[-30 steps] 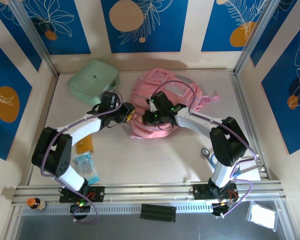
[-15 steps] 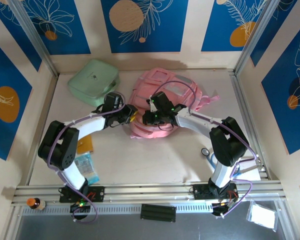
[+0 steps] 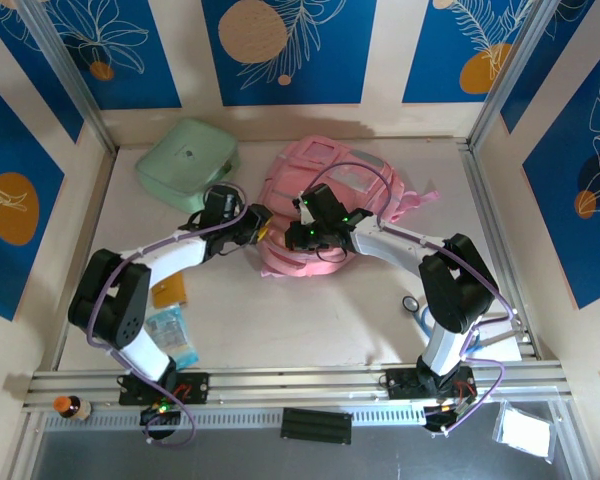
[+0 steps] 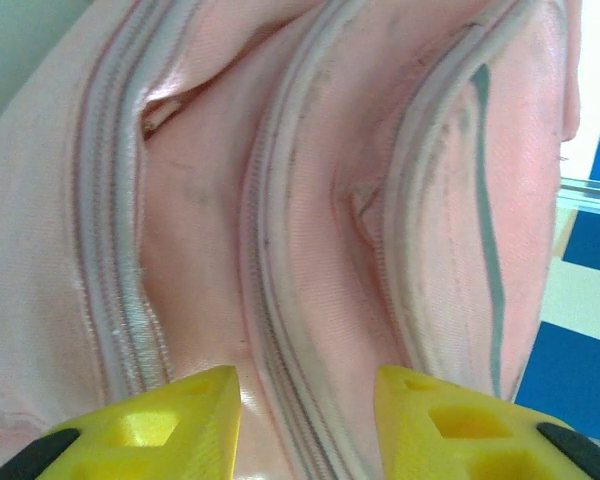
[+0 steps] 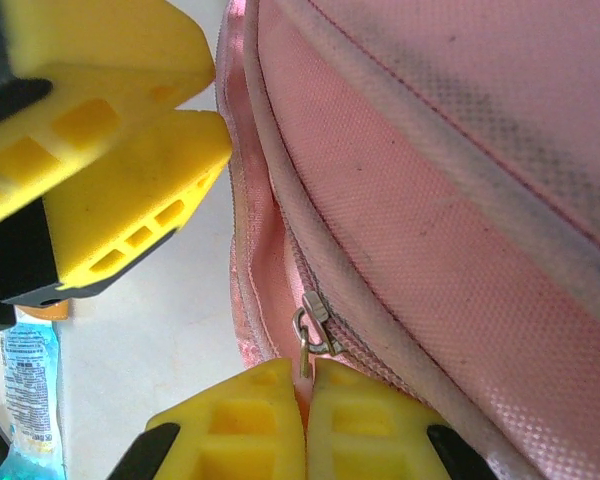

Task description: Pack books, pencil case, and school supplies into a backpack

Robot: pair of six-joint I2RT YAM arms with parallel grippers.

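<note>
Opening the pink backpack [image 3: 330, 175], which lies between the two arms, seems to be the step in hand. The right gripper [image 5: 305, 378] is clamped on its zipper pull [image 5: 308, 330], while the left gripper [image 4: 305, 385], half-open and empty, sits against the fabric. The next move is likely to draw the pull along its track

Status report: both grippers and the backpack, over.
Right gripper shut on zipper pull of the backpack. Left gripper open at its edge, holding nothing. Grippers close together, not touching.
</note>
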